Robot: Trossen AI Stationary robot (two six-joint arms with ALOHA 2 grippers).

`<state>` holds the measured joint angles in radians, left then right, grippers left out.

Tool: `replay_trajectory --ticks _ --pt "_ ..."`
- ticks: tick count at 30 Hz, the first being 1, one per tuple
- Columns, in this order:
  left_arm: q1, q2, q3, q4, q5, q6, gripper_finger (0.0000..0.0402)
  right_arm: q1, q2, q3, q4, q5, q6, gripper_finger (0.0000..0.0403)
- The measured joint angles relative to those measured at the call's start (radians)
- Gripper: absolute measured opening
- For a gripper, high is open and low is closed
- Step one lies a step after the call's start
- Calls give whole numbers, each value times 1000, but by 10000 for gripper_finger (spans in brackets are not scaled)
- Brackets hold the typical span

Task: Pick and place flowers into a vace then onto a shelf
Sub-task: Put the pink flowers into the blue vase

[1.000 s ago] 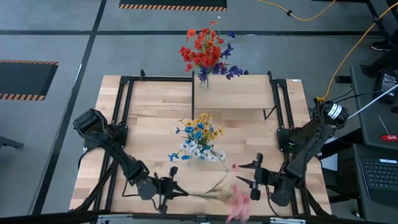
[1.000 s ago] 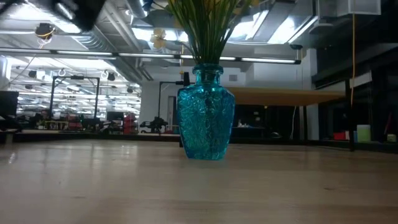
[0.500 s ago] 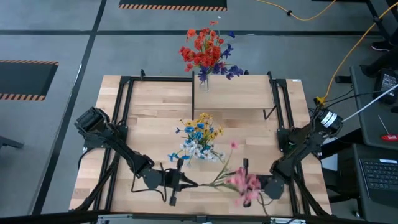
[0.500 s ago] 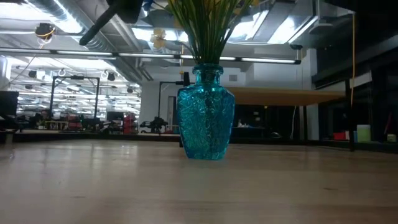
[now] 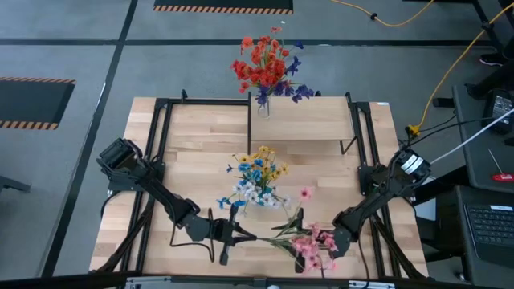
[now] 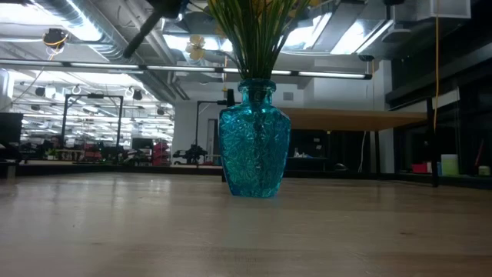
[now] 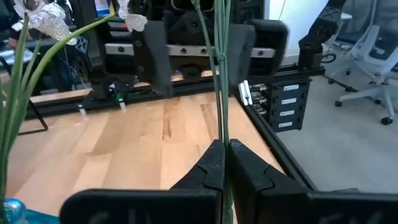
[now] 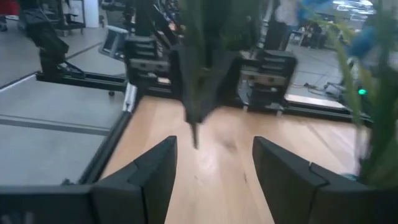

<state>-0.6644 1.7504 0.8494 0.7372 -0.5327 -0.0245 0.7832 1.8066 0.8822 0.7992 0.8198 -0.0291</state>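
Pink flowers [image 5: 312,243] are now swinging nearer the blue vase [image 6: 254,141] holding stems; left end effector [image 5: 245,235] clenching their stalks, right end effector [image 5: 325,241] released, near table [image 5: 201,172] front edge.

Grey floor [image 5: 80,48], yellow cable [image 5: 450,72] – perhaps office chairs [image 7: 367,68]

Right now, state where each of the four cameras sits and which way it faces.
High: overhead, looking down on the light-wood tabletop; both arms show.
Low: table height, facing the blue glass vase.
Left wrist: past the shut left gripper clamping green stalks of the pink-bloomed flower stems.
Right wrist: past the open right gripper.
High and left wrist share the stems.
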Motion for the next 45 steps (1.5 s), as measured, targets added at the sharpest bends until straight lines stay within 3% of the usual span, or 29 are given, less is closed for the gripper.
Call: replay_trajectory --ticks 14,31,38,45 --pt "33 0 0 -4 -37 103 4 -22 111 178 29 -39 -96 212" --pt "25 0 0 -7 -20 169 4 -66 112 181 22 -61 -80 212" --pt "-14 -15 0 8 -102 246 4 -67 112 181 -40 -55 -44 212" --pt "-21 -19 0 14 -78 225 4 -67 112 181 -35 -54 -55 212"
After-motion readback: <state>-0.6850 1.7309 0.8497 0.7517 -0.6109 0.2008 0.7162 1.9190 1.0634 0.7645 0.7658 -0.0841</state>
